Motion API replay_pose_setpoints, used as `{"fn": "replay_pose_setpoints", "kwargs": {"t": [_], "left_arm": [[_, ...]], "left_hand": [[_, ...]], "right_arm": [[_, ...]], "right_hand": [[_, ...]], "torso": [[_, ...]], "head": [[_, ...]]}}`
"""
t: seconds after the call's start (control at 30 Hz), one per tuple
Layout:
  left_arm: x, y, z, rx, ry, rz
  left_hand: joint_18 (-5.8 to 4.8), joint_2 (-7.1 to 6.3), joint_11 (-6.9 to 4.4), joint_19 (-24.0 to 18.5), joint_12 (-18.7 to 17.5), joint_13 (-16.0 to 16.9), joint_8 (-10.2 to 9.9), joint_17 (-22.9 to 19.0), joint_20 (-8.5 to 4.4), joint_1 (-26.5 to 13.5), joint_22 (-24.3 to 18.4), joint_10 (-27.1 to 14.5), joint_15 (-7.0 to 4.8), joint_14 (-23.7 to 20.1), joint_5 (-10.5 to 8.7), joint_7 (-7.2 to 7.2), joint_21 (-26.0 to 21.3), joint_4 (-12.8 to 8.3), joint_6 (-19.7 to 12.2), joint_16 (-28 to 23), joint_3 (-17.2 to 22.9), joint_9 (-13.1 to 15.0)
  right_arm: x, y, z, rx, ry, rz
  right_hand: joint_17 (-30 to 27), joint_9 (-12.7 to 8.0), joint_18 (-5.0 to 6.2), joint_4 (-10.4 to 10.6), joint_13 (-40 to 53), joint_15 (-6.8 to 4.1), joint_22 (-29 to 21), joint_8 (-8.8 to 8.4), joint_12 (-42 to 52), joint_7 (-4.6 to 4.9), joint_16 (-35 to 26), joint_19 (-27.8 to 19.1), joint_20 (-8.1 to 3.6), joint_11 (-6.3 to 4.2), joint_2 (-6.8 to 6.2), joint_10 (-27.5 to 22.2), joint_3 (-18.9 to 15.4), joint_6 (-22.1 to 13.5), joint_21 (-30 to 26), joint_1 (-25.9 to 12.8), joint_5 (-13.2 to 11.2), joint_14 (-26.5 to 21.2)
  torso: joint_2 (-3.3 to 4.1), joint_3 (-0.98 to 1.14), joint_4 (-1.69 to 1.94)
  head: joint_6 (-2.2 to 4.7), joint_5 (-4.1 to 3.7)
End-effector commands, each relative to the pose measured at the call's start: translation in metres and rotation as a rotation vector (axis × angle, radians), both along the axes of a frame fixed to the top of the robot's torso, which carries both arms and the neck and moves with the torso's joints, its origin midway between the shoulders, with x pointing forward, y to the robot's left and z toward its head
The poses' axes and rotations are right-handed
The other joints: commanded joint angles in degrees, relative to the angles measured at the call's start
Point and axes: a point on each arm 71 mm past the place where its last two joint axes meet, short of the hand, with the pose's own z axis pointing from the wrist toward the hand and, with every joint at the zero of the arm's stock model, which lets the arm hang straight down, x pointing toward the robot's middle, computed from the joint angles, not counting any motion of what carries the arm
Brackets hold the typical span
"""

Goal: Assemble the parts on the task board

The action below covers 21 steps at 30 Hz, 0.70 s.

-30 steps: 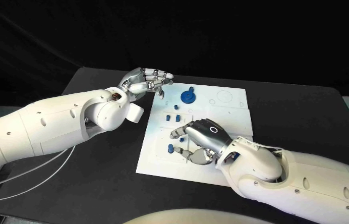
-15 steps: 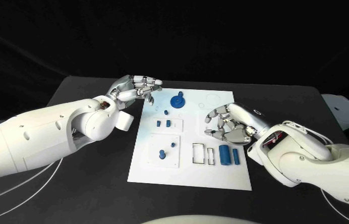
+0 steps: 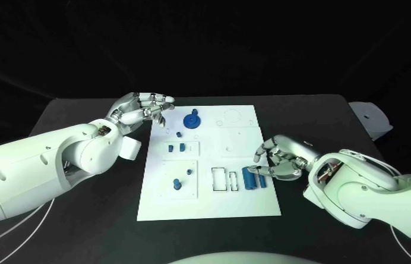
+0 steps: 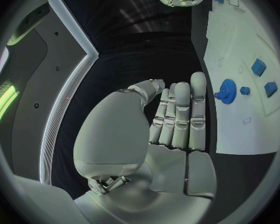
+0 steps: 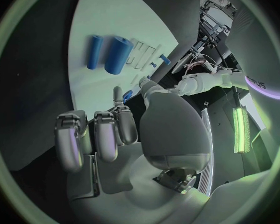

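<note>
— White task board (image 3: pixel 214 204) lies flat in the middle of the black desk (image 3: pixel 77 222), head view. What stands on it?

— A blue gear-shaped part (image 3: pixel 193 121) near the far edge, two small blue blocks (image 3: pixel 176 148) below it, two small blue pegs (image 3: pixel 182 178) in the square panel at the near left, and two blue cylinders (image 3: pixel 254 177) side by side at the right edge, beside two empty rectangular outlines (image 3: pixel 227 179).

— State of the hands in that view?

— Left hand (image 3: pixel 137 107) hangs over the board's far left corner, fingers nearly straight, nothing visible in them. Right hand (image 3: pixel 278 157) sits at the board's right edge, just beside the cylinders, fingers bent downward; whether a fingertip touches a cylinder cannot be told.

— Left wrist view?

— Left hand (image 4: pixel 171 119) has fingers straight and held close together, thumb folded against them, palm empty. Gear-shaped part (image 4: pixel 226 90) and blue blocks (image 4: pixel 264 77) lie on the board (image 4: pixel 239 129) beyond the fingertips, apart from them.

— Right wrist view?

— Right hand (image 5: pixel 102 134) shows fingers curled, holding nothing. Both cylinders (image 5: pixel 109 54) lie on the board (image 5: pixel 115 15), clear of the fingertips.
</note>
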Motion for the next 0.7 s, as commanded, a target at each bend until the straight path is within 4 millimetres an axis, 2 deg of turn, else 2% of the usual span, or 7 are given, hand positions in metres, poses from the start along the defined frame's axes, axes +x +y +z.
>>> {"fn": "replay_pose_setpoints", "kwargs": {"t": [0.03,0.4,0.53,0.7], "left_arm": [[-0.001,-0.002,0.001,-0.014,-0.001,-0.018],[-0.001,0.0,0.0,-0.013,0.0,-0.016],[-0.002,0.0,0.0,-0.013,0.0,-0.016],[-0.002,0.001,0.001,-0.013,0.0,-0.017]], "left_hand": [[0.89,-0.04,-0.16,0.2,0.3,0.1,0.0,-0.1,0.35,-0.5,-0.1,-0.4,-0.06,-0.4,0.27,-0.23,-0.3,-0.3,-0.1,0.3,-0.2,0.0],[0.89,-0.04,-0.16,0.2,0.3,0.1,0.0,-0.1,0.35,-0.5,-0.1,-0.4,-0.06,-0.4,0.27,-0.23,-0.3,-0.3,-0.1,0.3,-0.2,0.0],[0.89,-0.04,-0.16,0.2,0.3,0.1,0.0,-0.1,0.35,-0.5,-0.1,-0.4,-0.06,-0.4,0.27,-0.23,-0.3,-0.3,-0.1,0.3,-0.2,0.0],[0.89,-0.04,-0.16,0.2,0.3,0.1,0.0,-0.1,0.35,-0.5,-0.1,-0.4,-0.06,-0.4,0.27,-0.23,-0.3,-0.3,-0.1,0.3,-0.2,0.0]], "right_arm": [[-0.004,-0.001,-0.007,-0.109,0.017,-0.028],[-0.01,0.006,-0.017,-0.165,-0.001,-0.019],[-0.01,0.01,-0.02,-0.169,-0.006,-0.01],[-0.01,0.015,-0.025,-0.172,-0.005,0.002]], "right_hand": [[10.2,0.1,-0.79,0.1,5.2,-0.38,15.1,0.26,0.5,-0.12,0.5,6.0,-0.05,-0.09,0.06,0.6,-0.9,-0.3,0.4,-0.9,0.2,5.1],[10.5,0.3,-0.8,0.1,5.6,-0.4,15.1,0.58,0.7,-0.17,0.7,6.0,-0.07,-0.12,0.49,0.6,-2.9,-0.4,0.5,-1.8,0.0,5.1],[10.5,0.3,-0.8,0.1,5.6,-0.4,15.1,0.64,0.7,-0.19,0.7,6.0,-0.07,-0.13,0.7,0.6,-3.2,-0.4,0.5,-1.9,0.0,5.1],[10.6,0.3,-0.8,0.1,5.6,-0.4,15.1,0.66,0.6,-0.19,0.7,6.0,-0.07,-0.13,0.8,0.6,-3.3,-0.4,0.5,-1.9,0.0,5.1]], "torso": [[-0.09,-0.09,-0.09],[-0.05,-0.19,-0.09],[-0.04,-0.15,-0.14],[-0.02,-0.11,-0.03]], "head": [[-0.2,-0.27],[-0.26,-0.33],[-0.28,-0.25],[-0.38,-0.08]]}}
